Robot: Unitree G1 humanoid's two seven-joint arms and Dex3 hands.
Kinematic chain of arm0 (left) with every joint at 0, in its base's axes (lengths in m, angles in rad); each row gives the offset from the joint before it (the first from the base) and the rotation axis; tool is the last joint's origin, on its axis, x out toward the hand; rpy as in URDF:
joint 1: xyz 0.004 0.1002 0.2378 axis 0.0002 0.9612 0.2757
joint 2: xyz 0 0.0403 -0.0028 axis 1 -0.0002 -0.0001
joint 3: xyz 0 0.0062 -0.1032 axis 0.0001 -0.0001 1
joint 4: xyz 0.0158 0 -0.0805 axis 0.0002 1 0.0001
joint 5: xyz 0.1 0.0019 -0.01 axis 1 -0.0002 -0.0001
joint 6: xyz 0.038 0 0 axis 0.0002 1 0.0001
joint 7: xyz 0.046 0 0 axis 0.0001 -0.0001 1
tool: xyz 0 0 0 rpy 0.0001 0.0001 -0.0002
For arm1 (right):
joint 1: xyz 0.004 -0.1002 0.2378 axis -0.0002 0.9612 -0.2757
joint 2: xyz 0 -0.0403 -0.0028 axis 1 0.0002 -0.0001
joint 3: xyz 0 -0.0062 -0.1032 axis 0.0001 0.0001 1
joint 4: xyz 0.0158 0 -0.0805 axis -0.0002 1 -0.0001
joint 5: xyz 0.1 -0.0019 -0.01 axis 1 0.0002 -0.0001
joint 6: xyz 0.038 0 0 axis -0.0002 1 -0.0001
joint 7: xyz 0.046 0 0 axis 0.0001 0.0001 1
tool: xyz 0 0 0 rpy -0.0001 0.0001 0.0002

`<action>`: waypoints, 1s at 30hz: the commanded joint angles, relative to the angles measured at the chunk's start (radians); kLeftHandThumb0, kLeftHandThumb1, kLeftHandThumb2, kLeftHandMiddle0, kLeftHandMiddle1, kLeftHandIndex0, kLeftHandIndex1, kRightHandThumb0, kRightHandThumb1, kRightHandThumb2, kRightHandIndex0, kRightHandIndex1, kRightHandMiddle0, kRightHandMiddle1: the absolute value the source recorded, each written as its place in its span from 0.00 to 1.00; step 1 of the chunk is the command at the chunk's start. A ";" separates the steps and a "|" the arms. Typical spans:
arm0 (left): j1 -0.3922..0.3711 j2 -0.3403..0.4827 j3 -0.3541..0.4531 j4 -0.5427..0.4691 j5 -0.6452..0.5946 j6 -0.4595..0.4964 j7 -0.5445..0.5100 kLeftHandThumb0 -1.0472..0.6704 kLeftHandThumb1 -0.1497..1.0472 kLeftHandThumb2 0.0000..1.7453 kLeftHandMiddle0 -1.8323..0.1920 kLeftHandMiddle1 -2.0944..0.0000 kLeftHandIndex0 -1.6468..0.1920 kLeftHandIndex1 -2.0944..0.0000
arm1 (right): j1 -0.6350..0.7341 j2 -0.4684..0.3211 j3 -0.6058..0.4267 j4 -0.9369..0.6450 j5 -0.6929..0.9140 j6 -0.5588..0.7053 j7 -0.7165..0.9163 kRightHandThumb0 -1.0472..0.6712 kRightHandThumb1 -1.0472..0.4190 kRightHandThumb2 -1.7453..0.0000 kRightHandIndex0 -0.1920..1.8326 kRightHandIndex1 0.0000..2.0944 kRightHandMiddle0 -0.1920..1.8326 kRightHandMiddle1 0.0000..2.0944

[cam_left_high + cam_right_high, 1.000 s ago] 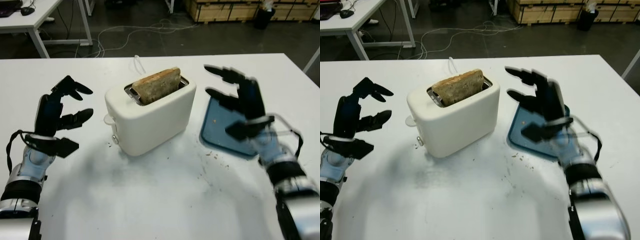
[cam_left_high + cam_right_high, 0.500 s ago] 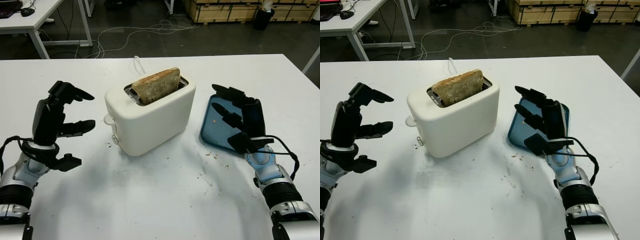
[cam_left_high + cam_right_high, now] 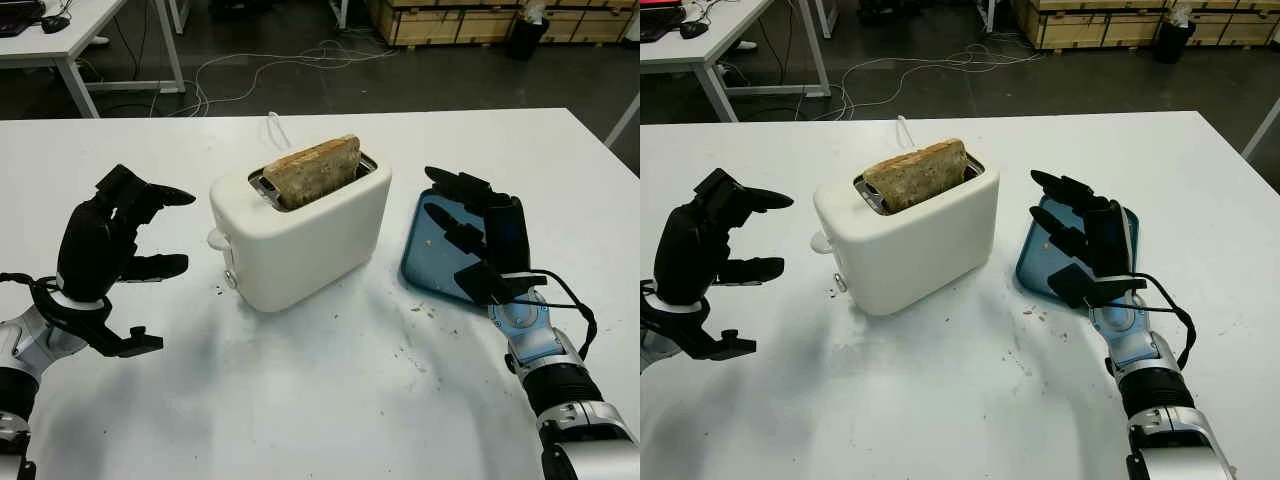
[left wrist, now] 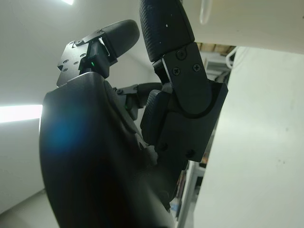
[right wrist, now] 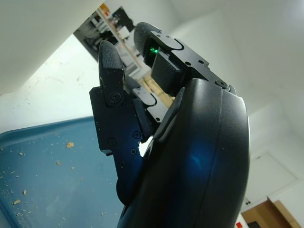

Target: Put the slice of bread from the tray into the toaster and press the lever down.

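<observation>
A white toaster [image 3: 300, 235] is set near the middle of a white table [image 3: 330, 400], turned at an angle. A slice of bread [image 3: 312, 170] is seated upright in its slot, with the upper part standing clear of the top. The lever [image 3: 216, 240] is seen on the toaster's left end, high on the end wall and not pressed down.

The left hand [image 3: 105, 240] is held up to the left of the toaster, apart from it, with its fingers [image 3: 160, 195] pointed toward the lever end; nothing is held, and the hand is only partly open. From the left wrist view, the hand's shell [image 4: 104, 156] is seen close up against the room's ceiling and walls.

A blue tray [image 3: 435, 245] is laid on the table just right of the toaster, with crumbs scattered on it and no bread on it. The right hand [image 3: 480, 235] is raised over the tray's near right part, palm toward the toaster, wide and holding nothing. Crumbs [image 3: 415, 345] are strewn on the table in front of the tray
</observation>
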 commanded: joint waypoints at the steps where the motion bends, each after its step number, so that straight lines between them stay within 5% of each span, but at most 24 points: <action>1: -0.017 0.016 -0.021 0.005 0.013 0.005 0.021 0.09 0.89 0.50 0.77 0.17 0.89 0.41 | -0.019 0.002 -0.013 0.005 0.022 0.019 0.009 0.43 0.09 0.90 0.55 0.01 0.51 0.00; 22: -0.019 0.023 -0.091 0.024 -0.038 -0.038 -0.028 0.07 0.89 0.48 0.71 0.17 0.84 0.39 | 0.009 0.056 -0.050 -0.031 0.064 0.082 0.014 0.39 0.09 0.90 0.64 0.04 0.56 0.01; 30: -0.002 0.025 -0.081 -0.009 -0.075 -0.043 -0.096 0.06 0.89 0.46 0.68 0.17 0.84 0.38 | 0.046 0.086 -0.090 -0.123 0.212 0.146 0.145 0.36 0.09 0.89 0.63 0.03 0.57 0.01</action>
